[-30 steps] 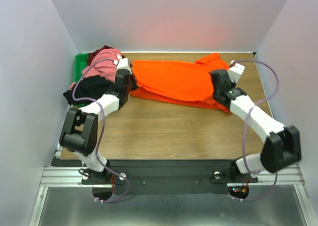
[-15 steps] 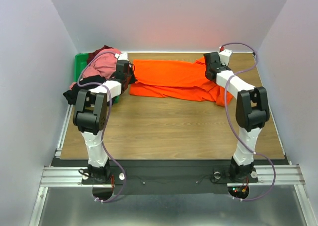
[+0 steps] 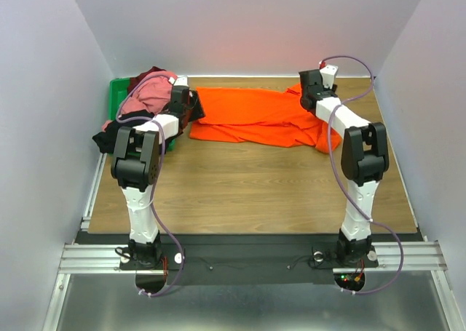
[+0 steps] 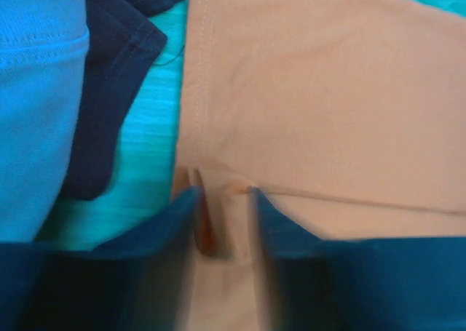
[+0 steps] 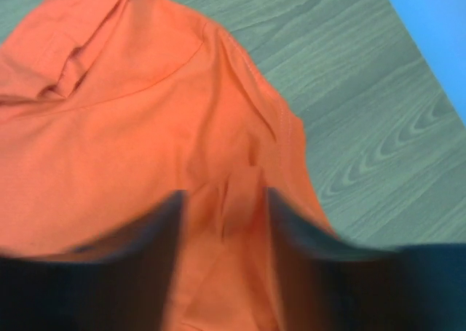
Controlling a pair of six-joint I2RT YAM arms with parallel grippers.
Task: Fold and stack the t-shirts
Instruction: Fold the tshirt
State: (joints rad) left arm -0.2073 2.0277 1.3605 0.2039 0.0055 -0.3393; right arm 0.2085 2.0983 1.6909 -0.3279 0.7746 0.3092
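The bright orange t-shirt point(image 3: 255, 116) lies spread across the far half of the table, folded over lengthways. My left gripper point(image 3: 195, 113) is at its left edge. In the left wrist view the jaws of that gripper point(image 4: 224, 214) stand apart, with a small raised pinch of the shirt point(image 4: 306, 91) loose between them. My right gripper point(image 3: 310, 92) is at the shirt's far right corner. Its jaws point(image 5: 222, 207) stand open over a ridge of orange cloth point(image 5: 131, 113). Pink point(image 3: 149, 92), dark maroon point(image 3: 151, 73) and black point(image 3: 116, 133) t-shirts are heaped at the far left.
A green plastic bin point(image 3: 115, 98) sits under the heap in the far left corner. A dark shirt hem point(image 4: 116, 76) lies close to the left fingers. Bare wooden table point(image 3: 247, 185) stretches from the orange shirt to the near edge. Walls enclose the left, right and back.
Both arms swung toward the far side, drawing the orange shirt's near edge up over itself. Both grippers, shut on the cloth before, now stand open with the cloth released.
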